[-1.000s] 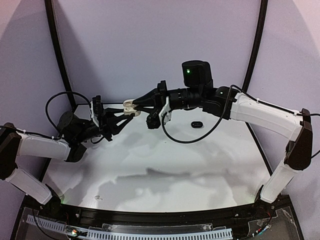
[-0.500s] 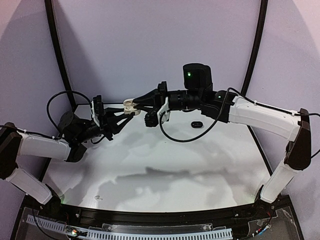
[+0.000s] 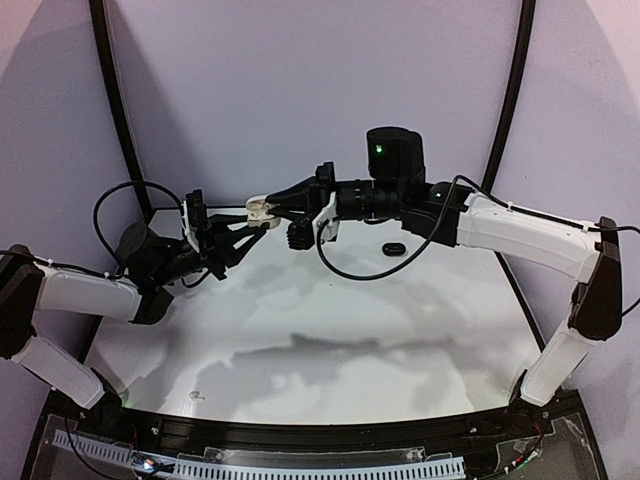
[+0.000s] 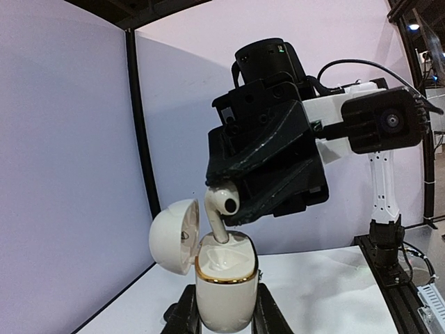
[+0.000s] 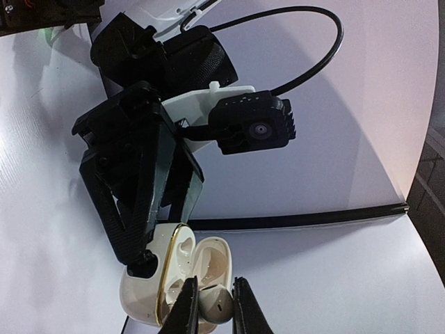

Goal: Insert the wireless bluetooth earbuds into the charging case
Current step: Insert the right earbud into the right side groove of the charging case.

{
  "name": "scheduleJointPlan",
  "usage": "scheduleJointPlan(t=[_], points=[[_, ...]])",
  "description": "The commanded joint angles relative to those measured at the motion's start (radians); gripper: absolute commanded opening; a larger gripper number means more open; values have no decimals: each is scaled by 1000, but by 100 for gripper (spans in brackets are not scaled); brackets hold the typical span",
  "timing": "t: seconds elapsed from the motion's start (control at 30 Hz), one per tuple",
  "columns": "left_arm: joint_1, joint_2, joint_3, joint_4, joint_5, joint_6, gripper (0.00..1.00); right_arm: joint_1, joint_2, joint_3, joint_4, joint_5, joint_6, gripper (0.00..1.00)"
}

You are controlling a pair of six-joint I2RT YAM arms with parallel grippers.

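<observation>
A white charging case [image 4: 222, 282] with a gold rim hangs in the air above the table, its lid [image 4: 172, 235] swung open to the left. My left gripper [image 4: 222, 316] is shut on the case's body. My right gripper [image 5: 214, 285] is shut on the round head of a white earbud [image 5: 215, 305]. The same earbud [image 4: 221, 207] stands upright over the case with its stem reaching down into the rear socket. From above, the case [image 3: 256, 211] sits where the left gripper [image 3: 250, 228] and right gripper [image 3: 272, 207] meet. Another white earbud lies on the table at the front left.
A small black oval object [image 3: 393, 248] lies on the white table [image 3: 330, 340] at the back right. Purple walls [image 3: 300, 90] close in the back and sides. A black cable [image 3: 360, 275] loops down from the right arm.
The right arm has crept slightly left and down, bringing the white earbud closer into the open case. The left arm holds still.
</observation>
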Motion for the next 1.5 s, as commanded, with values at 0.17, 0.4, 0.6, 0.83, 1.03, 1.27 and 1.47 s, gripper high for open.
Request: scheduleJointPlan(t=[0.17,0.4,0.6,0.83,1.03,1.27,1.47], points=[[0,-12,-8,357,-39,161,1,16,34,-37,88,109,129,6],[-1,-16,-18,364,-57,234,1,39,48,-103,258,212,197,0],[-1,-18,-23,370,-69,229,1,44,55,-127,330,231,232,0],[2,-18,-22,376,-76,189,1,43,22,-183,284,155,113,0],[14,-12,-13,383,-44,72,1,-8,-11,-137,127,7,93,0],[54,-5,16,401,58,-206,1,-23,-10,-41,-80,-75,23,0],[60,15,44,448,123,-231,1,-26,-17,-20,-123,-98,3,0]])
